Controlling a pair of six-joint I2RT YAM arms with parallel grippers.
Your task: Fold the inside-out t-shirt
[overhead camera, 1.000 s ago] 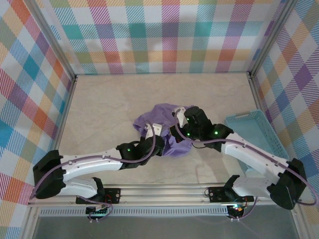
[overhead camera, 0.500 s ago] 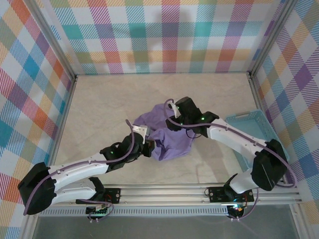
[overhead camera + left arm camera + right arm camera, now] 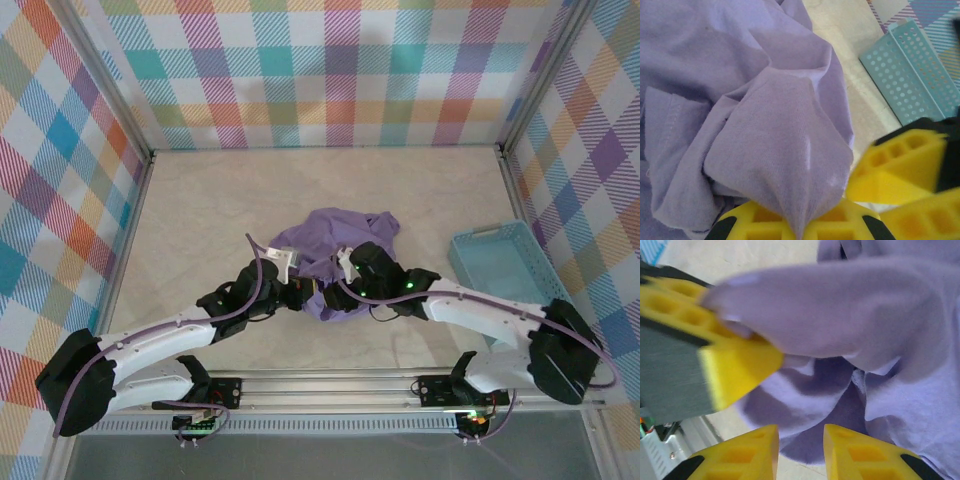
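The inside-out t-shirt [image 3: 340, 235] is a crumpled lavender heap in the middle of the table. My left gripper [image 3: 303, 293] is at its near edge, shut on a pulled-up peak of the fabric [image 3: 785, 165], which runs down between its yellow jaws [image 3: 801, 227]. My right gripper [image 3: 335, 285] sits just right of it, close against the same near edge. Its fingers [image 3: 801, 450] stand apart, open, with loose shirt folds [image 3: 840, 405] lying just beyond the tips. The left gripper's yellow finger [image 3: 735, 360] and the fabric it holds cross the right wrist view.
A light blue perforated basket [image 3: 505, 270] stands at the right side of the table, also seen as the basket [image 3: 910, 75] in the left wrist view. Bare beige tabletop [image 3: 220, 210] surrounds the shirt. Plaid walls close in three sides.
My right gripper let go at the shirt's far side, opened, and swung to the near edge beside the left gripper. The left gripper kept its hold and drew the fabric slightly left.
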